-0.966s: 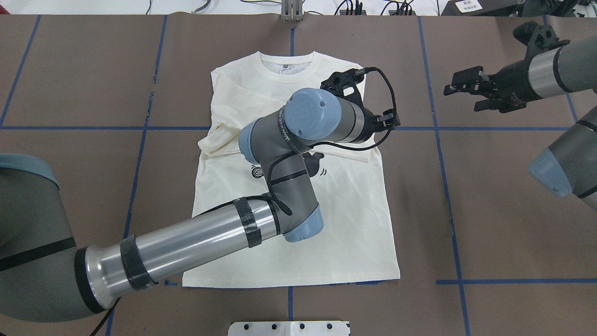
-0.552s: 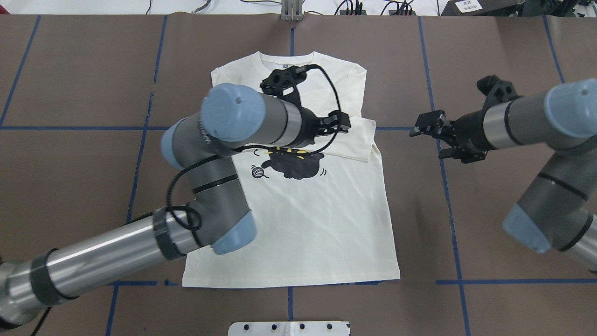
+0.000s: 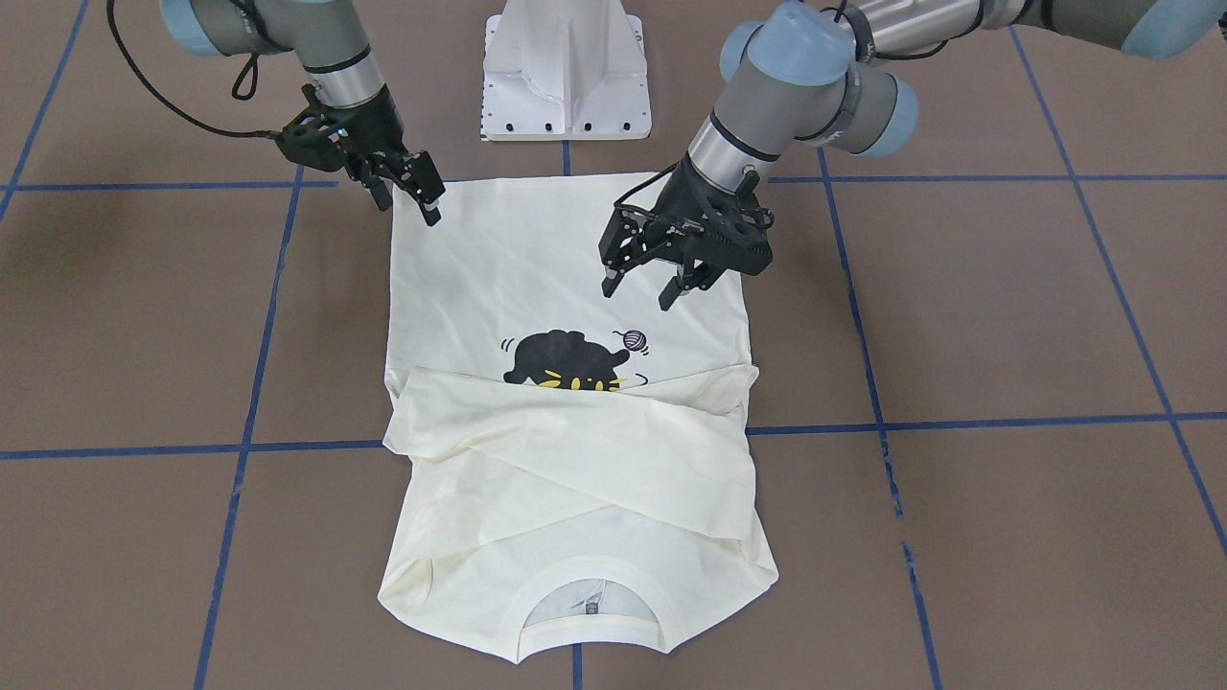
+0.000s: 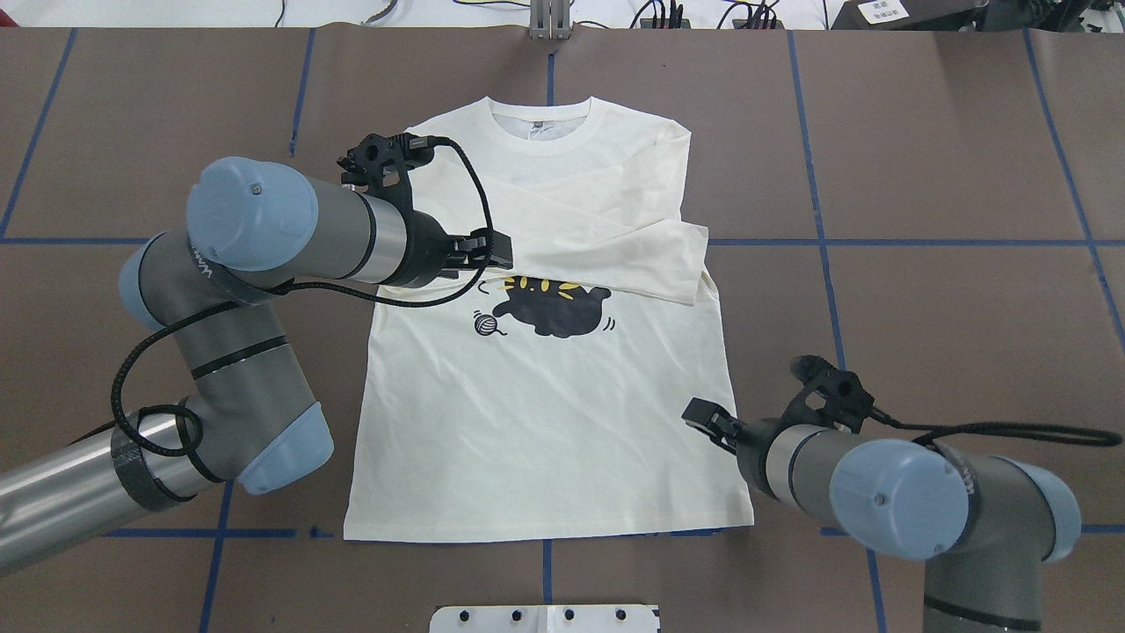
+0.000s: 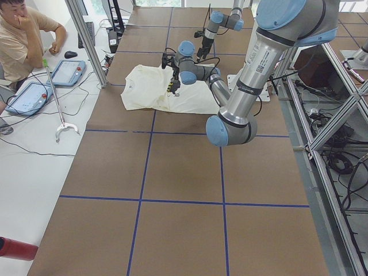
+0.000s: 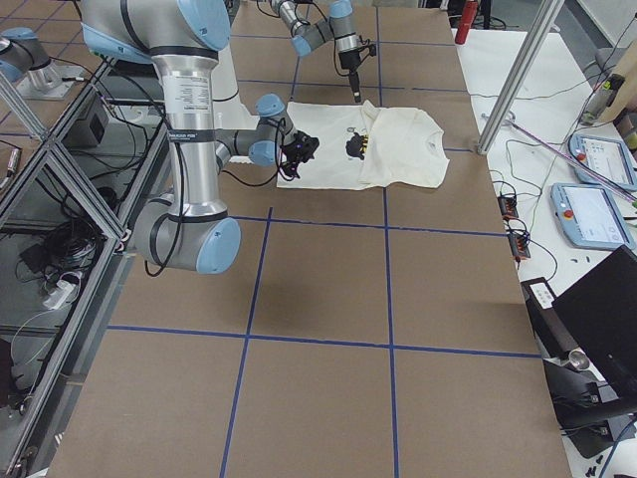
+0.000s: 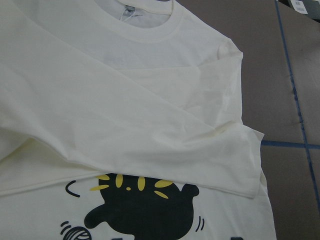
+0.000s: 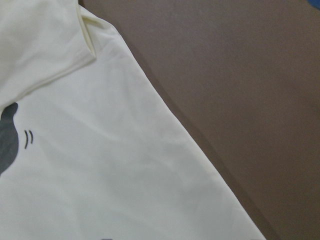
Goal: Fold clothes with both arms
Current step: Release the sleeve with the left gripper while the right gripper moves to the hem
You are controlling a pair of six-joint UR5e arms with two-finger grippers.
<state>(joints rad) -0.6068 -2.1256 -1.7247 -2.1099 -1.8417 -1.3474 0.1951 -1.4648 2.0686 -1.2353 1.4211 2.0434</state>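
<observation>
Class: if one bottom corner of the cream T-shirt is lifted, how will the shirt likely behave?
Probably floppy: the T-shirt has its sleeves draped flat across the chest, so the rest would likely sag and trail. Likely light: the cloth looks thin and lies in shallow wrinkles. Pushed across the matte brown table, it would probably bunch rather than slide.

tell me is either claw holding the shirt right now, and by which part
Nothing is held. The left claw hovers open over the shirt near the cat print, and the right claw is open beside its side edge.
</observation>
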